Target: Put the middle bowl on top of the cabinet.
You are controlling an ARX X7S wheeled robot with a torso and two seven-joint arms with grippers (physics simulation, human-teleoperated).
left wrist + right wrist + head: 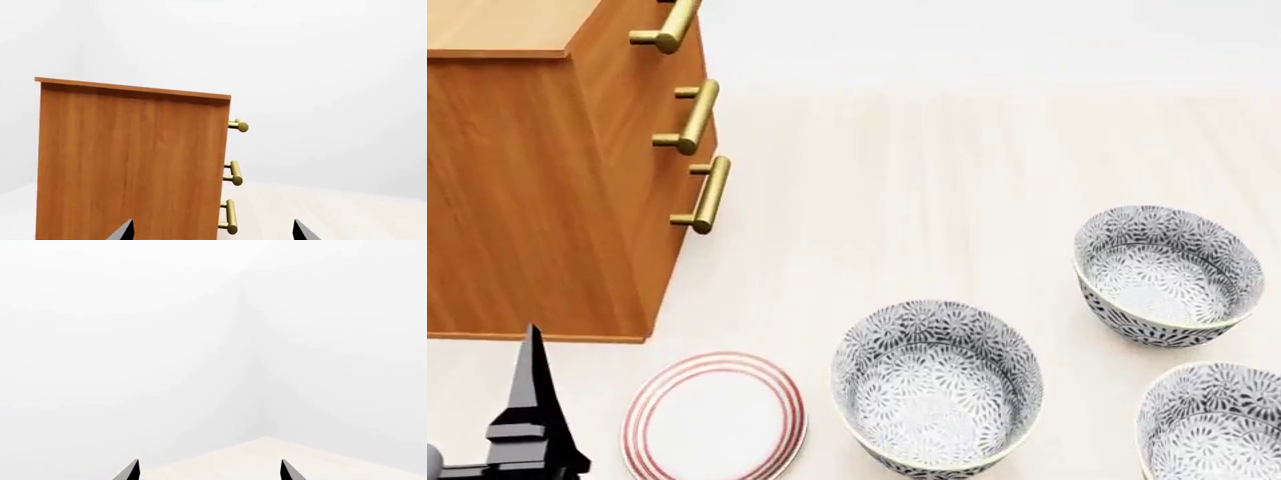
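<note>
- On the pale floor, I see the middle bowl [937,387] between a red-ringed plate [714,417] and two matching bowls.
- I see the cabinet [541,170] at far left, top bare.
- My left gripper [213,231] and right gripper [208,470] are both spread, holding nothing.

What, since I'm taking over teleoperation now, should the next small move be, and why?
Probably tilt the right gripper down toward the patterned bowls: it is open and empty, its camera shows only wall and floor, and the bowls sit on the head view's right side.
</note>
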